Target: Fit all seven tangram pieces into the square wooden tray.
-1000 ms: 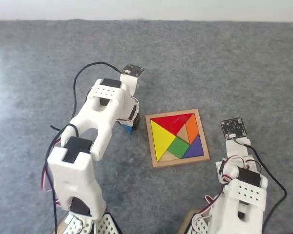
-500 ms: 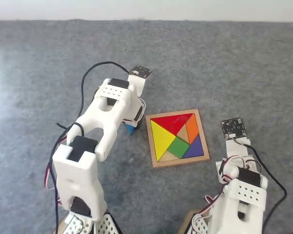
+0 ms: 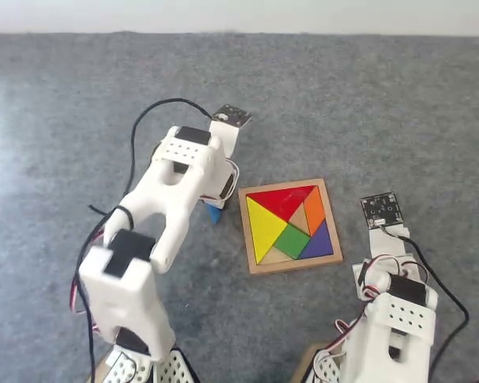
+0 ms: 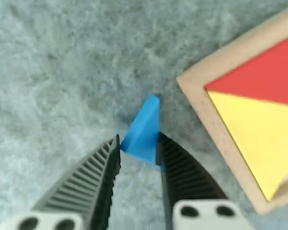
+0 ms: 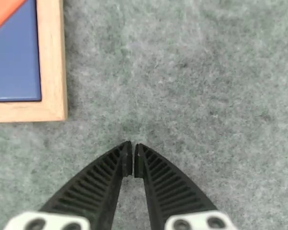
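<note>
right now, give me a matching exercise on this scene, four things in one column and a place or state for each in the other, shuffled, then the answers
Things
1. blue piece
2. yellow piece
3. right gripper
4. purple piece

Places or states
a. shut on nothing, over the grey mat beside the tray
b. in the tray, against the red piece
c. outside the tray, held in the left gripper
d. in a tray corner, against the orange piece

Pairs: 1-c, 2-b, 3-a, 4-d
</note>
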Controlling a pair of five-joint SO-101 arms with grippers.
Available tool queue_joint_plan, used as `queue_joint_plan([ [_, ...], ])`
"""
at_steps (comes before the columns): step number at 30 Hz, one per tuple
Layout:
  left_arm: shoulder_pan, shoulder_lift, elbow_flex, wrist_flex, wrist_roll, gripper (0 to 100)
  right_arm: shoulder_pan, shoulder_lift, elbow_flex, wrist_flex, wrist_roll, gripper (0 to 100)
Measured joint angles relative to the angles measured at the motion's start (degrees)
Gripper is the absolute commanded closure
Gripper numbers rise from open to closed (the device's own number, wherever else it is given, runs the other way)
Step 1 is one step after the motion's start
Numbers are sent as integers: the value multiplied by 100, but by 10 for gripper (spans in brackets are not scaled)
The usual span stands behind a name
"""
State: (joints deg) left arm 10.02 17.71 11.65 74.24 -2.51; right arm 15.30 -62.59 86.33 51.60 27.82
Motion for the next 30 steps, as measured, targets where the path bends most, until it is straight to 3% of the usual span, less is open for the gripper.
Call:
queue_joint_plan([
  [6, 9, -1116, 695, 0, 0, 886, 0, 0, 0, 0, 0, 968],
  [10, 9, -1336, 818, -114, -176, 811, 0, 0, 0, 0, 0, 968],
  [19, -158, -624, 809, -615, -624, 791, 0, 0, 0, 0, 0, 968],
  [30, -308, -44, 571, -668, -651, 791, 0, 0, 0, 0, 0, 968],
])
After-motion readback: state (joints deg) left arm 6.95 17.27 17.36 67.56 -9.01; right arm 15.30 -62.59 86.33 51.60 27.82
